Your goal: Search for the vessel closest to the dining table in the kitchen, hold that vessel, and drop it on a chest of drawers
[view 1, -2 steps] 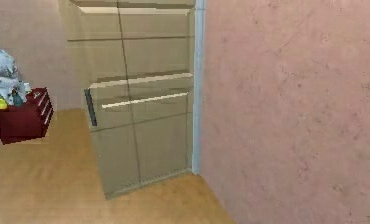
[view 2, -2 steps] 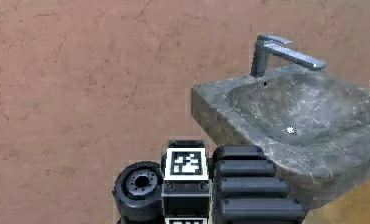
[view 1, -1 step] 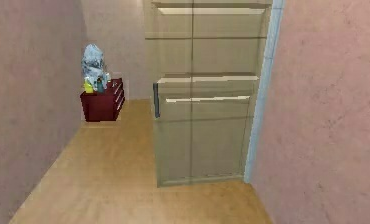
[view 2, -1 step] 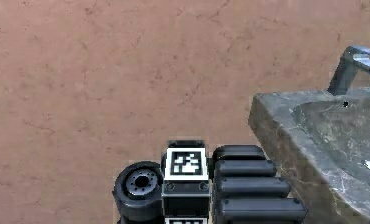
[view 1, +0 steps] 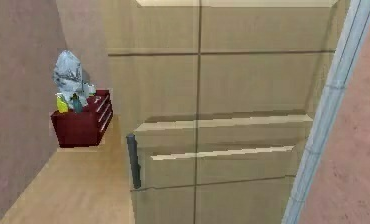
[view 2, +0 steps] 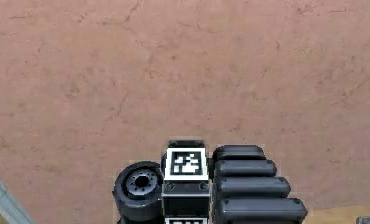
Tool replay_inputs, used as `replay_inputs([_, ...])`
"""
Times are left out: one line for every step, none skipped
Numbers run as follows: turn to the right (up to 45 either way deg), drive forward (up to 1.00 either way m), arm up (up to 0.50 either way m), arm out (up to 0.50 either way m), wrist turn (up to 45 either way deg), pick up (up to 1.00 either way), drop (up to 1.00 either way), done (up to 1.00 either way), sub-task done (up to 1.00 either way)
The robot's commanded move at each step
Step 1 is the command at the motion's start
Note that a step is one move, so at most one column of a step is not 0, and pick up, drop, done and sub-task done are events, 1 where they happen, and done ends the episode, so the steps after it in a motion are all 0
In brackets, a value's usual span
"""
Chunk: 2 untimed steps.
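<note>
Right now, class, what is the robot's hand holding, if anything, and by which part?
It cannot be told. The dark hand sits low beside a white square with black marks, and its finger end cannot be made out.

We've got the arm [view 2: 255, 185] at the bottom edge: black, ribbed, stacked rounded segments. Beside them, a white square marker [view 2: 185, 165] with black blocks, and a round black housing [view 2: 141, 187] with a hollow centre.
</note>
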Motion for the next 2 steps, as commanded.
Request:
replay_inputs([-42.0, 0.0, 0.0, 0.0, 0.0, 0.0, 0.0, 0.0, 0.0])
replay_inputs([0.0, 0.6, 0.0, 0.0, 0.0, 0.0, 0.0, 0.0, 0.0])
